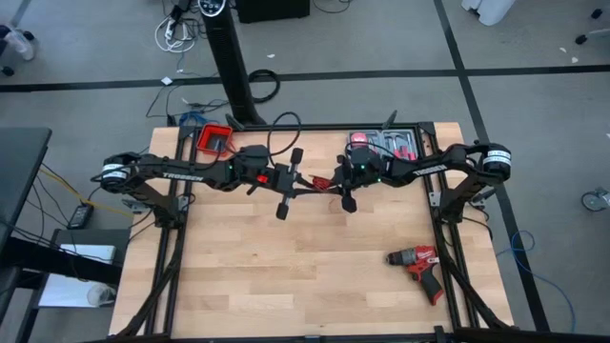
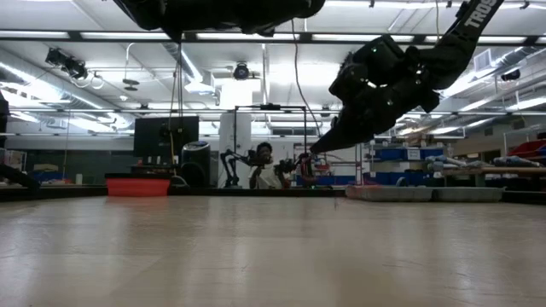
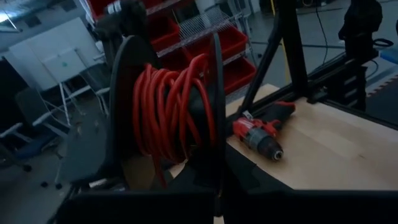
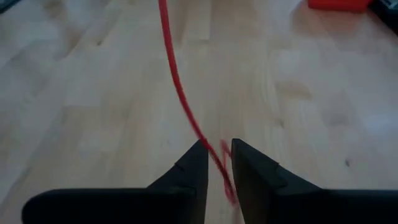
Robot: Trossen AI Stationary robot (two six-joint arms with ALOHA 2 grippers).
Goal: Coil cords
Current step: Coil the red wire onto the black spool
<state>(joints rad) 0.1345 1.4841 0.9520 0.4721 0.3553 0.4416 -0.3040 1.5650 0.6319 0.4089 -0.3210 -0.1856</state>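
Cords are being wound above the pale wooden surface [image 1: 286, 276], between both arms. On the left gripper [image 3: 214, 205], fingers shut, thin glossy red cord [image 3: 174, 109] is looped in a bundle. A loose strand [image 4: 180, 93] is passed between the right gripper's [image 4: 217, 155] narrowly parted fingers; light tension should be kept so turns stack evenly.

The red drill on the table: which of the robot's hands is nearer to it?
Right. The right hand hangs up-left of the red drill; the left hand sits farther left.
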